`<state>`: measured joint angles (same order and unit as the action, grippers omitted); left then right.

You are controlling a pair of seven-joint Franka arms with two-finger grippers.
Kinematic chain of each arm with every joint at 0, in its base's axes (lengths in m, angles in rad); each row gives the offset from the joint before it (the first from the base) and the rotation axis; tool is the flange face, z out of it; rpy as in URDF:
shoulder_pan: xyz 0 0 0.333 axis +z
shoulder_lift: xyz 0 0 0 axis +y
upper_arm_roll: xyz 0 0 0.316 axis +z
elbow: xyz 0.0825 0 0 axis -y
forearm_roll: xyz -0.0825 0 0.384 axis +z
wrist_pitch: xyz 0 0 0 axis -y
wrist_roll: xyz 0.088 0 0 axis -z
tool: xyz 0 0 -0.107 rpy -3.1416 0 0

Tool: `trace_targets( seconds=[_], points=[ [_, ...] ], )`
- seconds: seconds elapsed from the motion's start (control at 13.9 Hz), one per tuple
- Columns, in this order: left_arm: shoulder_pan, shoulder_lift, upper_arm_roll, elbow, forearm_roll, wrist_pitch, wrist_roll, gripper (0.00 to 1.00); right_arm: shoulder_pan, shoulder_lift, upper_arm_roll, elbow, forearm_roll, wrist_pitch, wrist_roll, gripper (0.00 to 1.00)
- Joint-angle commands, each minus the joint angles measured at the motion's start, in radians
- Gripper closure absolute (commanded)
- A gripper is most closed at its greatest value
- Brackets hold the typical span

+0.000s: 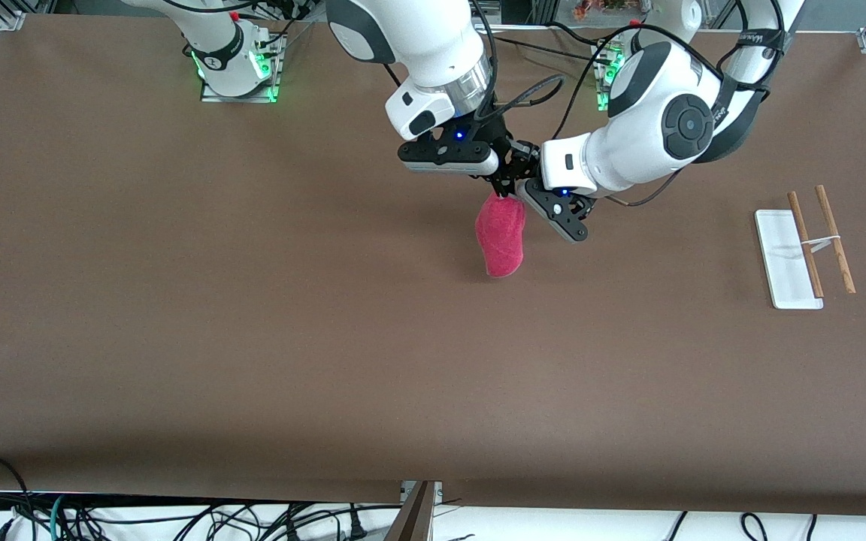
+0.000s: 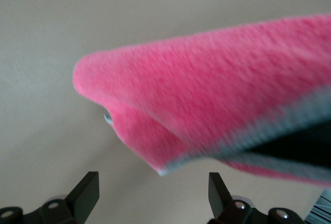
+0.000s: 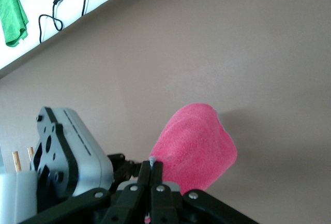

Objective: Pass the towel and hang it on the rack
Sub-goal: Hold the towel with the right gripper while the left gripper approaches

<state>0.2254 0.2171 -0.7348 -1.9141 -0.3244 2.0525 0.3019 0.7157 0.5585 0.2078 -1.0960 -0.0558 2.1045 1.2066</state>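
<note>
Overhead, one towel [image 1: 500,239] (right tool [image 1: 506,189] pinching), one rack [image 1: 788,259]

Pink towel [image 1: 500,239] hangs midair; rack [image 1: 805,249] stands apart.

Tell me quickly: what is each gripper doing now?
Right gripper: closed on the towel, above the table.
Left gripper: open beside the towel, not gripping.
</note>
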Motion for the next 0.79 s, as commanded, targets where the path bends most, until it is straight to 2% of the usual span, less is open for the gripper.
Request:
trace_targets(
  seconds=[0.0,0.29,0.72],
  points=[
    [0.009,0.042,-0.002,0.004,-0.057,0.067,0.133,0.00,0.002,-0.006,0.004,0.007,0.004,-0.001,0.013,1.00],
    [0.045,0.073,0.002,0.003,-0.091,0.090,0.279,0.00,0.002,-0.006,0.002,0.007,0.004,-0.003,0.013,1.00],
    [0.038,0.064,-0.005,-0.002,-0.104,0.094,0.263,0.01,0.002,-0.006,0.002,0.007,0.004,-0.001,0.013,1.00]
  ],
)
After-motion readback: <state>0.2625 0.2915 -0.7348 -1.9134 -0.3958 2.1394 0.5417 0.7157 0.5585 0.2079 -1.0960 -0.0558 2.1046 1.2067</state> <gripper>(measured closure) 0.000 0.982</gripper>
